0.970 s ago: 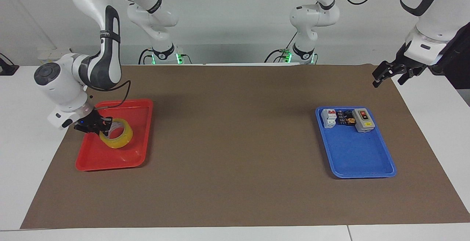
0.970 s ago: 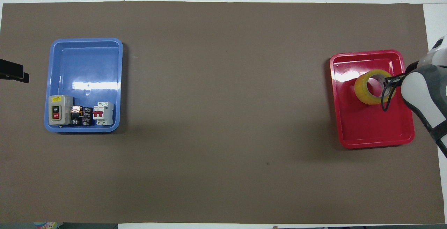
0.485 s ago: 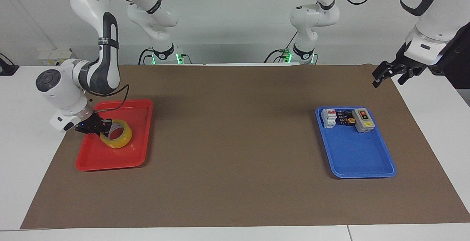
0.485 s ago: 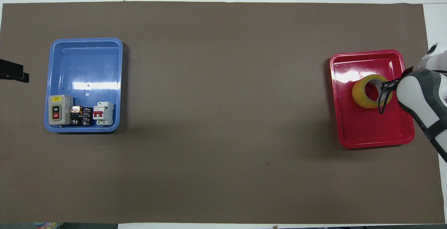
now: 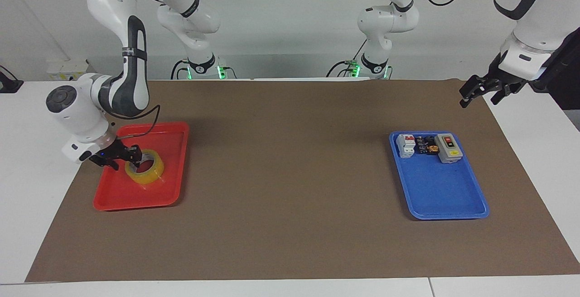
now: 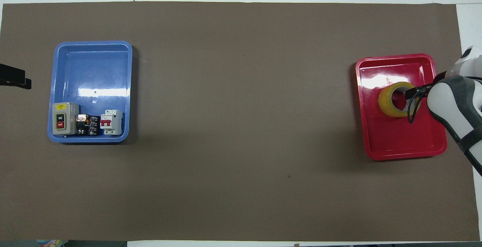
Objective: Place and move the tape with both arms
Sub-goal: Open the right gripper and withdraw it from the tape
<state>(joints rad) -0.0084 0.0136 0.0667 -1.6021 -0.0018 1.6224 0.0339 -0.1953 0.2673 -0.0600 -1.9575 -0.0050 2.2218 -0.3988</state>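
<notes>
The yellow tape roll rests tilted in the red tray at the right arm's end of the table; it also shows in the overhead view in that tray. My right gripper is low in the tray, open, one finger inside the ring and one outside, straddling the ring's wall on the side toward the table's end. In the overhead view the right gripper is partly hidden under the arm. My left gripper waits open above the mat's corner; its tip shows in the overhead view.
A blue tray at the left arm's end holds a grey switch box, a white breaker and a small dark part along its side nearer the robots. My two arms with green-lit bases stand at the robots' edge.
The right gripper lowered the tilted tape until it rested on one edge in the red tray, and its fingers spread. The left arm has not moved.
</notes>
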